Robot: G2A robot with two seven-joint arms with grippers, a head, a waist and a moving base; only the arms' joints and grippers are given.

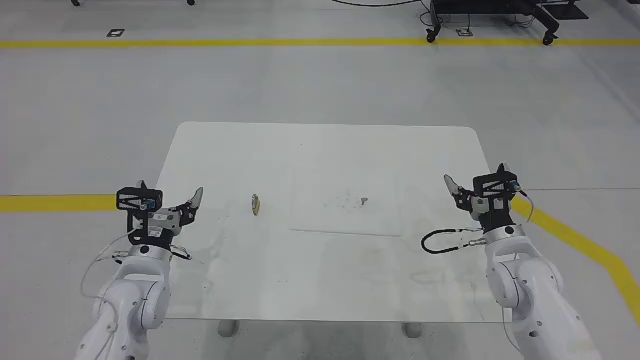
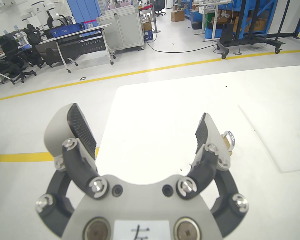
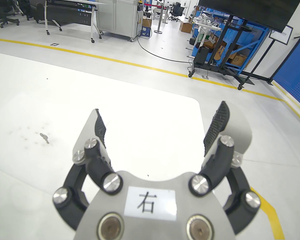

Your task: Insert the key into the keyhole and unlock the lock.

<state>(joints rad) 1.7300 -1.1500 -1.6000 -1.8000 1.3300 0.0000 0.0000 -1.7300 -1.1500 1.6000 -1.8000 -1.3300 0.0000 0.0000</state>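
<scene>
A small brass padlock (image 1: 256, 204) with a silver shackle lies on the white table (image 1: 320, 160), left of centre. In the left wrist view the padlock (image 2: 228, 141) shows just beyond one finger. A small silver key (image 1: 364, 200) lies right of centre, and the key (image 3: 44, 137) lies flat on the table in the right wrist view. My left gripper (image 1: 167, 198) hovers open over the table's left edge, a short way from the lock. Over the right edge my right gripper (image 1: 476, 183) stands open with nothing between its fingers.
A thin clear sheet (image 1: 345, 222) lies on the table near the middle, its edge showing as a faint line. A black cable (image 1: 440, 242) loops by the right arm. Yellow floor tape (image 1: 300, 42) and wheeled stands lie beyond the table.
</scene>
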